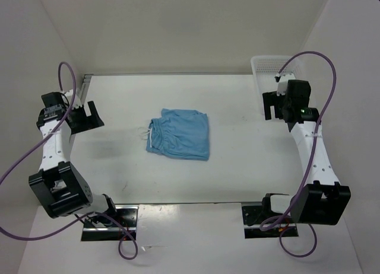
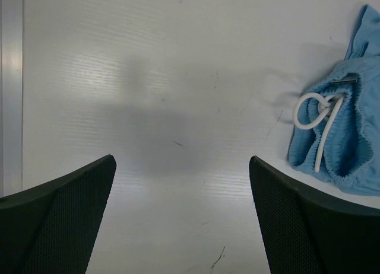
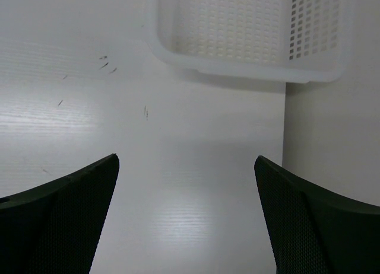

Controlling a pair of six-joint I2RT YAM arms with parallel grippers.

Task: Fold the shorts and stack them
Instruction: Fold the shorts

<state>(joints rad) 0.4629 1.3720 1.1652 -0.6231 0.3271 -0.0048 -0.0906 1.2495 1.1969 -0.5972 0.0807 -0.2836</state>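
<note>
Here we go: the shorts (image 1: 180,134) lie flat on the white surface (image 1: 237,167), well apart from the basket (image 1: 261,69), off toward the left arm's side of it and nearer the arm bases. They make a compact, roughly square patch of sky blue. The gathered waistband (image 1: 155,134) is on the edge farthest from the basket, and the white drawstring (image 2: 320,117) loops loose beside it. Whether they're already doubled over, I can't say from here.

The right end effector (image 1: 274,103) hangs just beside the basket, fingers spread wide with nothing between them but bare surface. The left end effector (image 1: 89,115) sits on the far side of the shorts from the basket. It too is released and empty, fingers splayed and well clear of the cloth.

Now, that fabric looks light, soft and floppy. I'd expect it to sag and drape the moment it's lifted, and one pinch alone may let it bunch up. It's nothing fragile, and it doesn't look slippery. The elastic waistband looks like the thick, bunched part and the easier bite. I'd take it at its two corners, or take one waistband corner and one hem corner on the basket side. Watch that drawstring: a finger could snag the loop and drag the whole piece askew.
</note>
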